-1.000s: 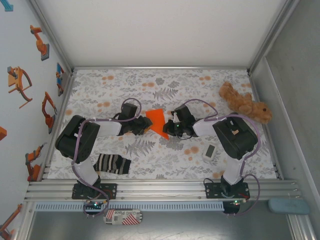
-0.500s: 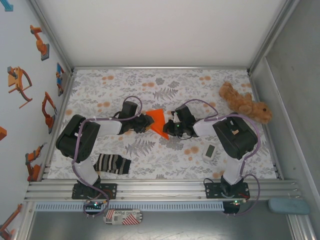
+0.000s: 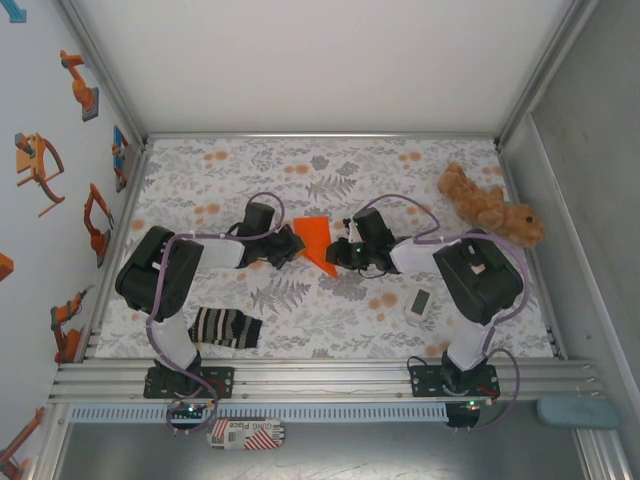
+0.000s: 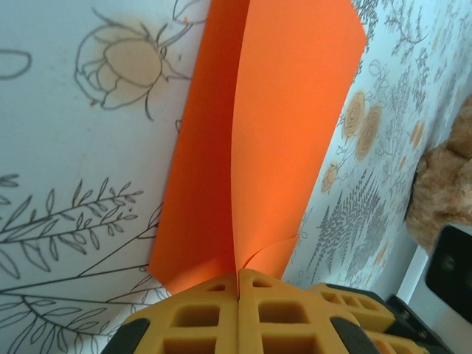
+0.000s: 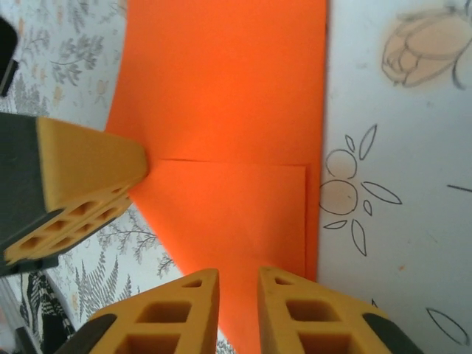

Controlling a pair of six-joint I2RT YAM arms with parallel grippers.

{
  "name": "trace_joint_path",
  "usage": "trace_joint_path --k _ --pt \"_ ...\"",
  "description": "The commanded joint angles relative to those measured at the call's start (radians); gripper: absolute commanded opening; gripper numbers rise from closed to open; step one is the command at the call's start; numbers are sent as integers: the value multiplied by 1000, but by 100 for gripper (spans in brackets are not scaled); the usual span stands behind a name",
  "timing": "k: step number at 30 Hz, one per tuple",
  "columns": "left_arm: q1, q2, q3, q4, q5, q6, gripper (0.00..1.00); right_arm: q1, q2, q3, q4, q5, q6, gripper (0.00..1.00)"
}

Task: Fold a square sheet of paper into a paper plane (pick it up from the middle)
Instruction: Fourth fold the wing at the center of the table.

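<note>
Creasing looked to be the step in hand. The square sheet of paper (image 3: 313,238), folded down to a smaller, part-pointed orange shape, lay on the flowered desk (image 3: 200,190) between the two arms, about at the middle. The left gripper (image 3: 293,245) was clamped on the sheet's left edge. In its own wrist view the yellow pads (image 4: 192,317) met flush, the paper ran straight into the seam between them, and a raised ridge ran away from the pinch with a panel sloping off to each side. The right gripper (image 3: 337,253) sat at the opposite edge with its fingers (image 5: 310,317) a little apart. Orange showed through the narrow slot between them, so I judged it was not gripping. Its wrist view also showed a straight-edged flap lying flat on the lower layer, with a pad of the left gripper touching the sheet's far side. The shape was nowhere near a narrow dart, so I took the task to be in its middle folds. To my eye the next move called for the right gripper to take hold of the free side or press it down. It would then bring that panel over along the ridge while the left pinch anchored the sheet. Paper this thin could slide or buckle if pulled unevenly. The plush toy (image 3: 490,208) and the sock (image 3: 225,327) lay well apart from the work.
</note>
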Motion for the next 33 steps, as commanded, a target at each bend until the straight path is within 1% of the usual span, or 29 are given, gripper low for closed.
trace_joint_path --k 1,4,6,7,9,12,16,20,24,33 --pt "4 -31 36 -24 -21 4 3 -3 -95 -18 -42 78 -136 23" --pt "6 -55 64 -98 -58 -2 3 22 -147 -28 -98 201 -240 25" --pt "2 -66 95 -162 -80 -6 4 66 -172 -20 -146 326 -324 27" --pt "-1 -70 107 -190 -91 -8 4 83 -178 -15 -157 364 -353 27" --pt "-7 -77 138 -257 -120 -10 4 118 -180 -9 -162 431 -398 28" --pt "-11 -87 174 -345 -168 -18 4 152 -158 13 -166 474 -431 28" --pt "-13 -77 207 -399 -193 -35 4 198 -118 41 -149 505 -461 29" --pt "-22 -56 249 -449 -208 -27 5 219 -73 77 -141 516 -487 29" --pt "-27 -39 275 -471 -209 -28 5 227 -27 124 -146 499 -507 30" --pt "-30 -26 299 -499 -215 -25 5 236 23 152 -134 495 -492 30"
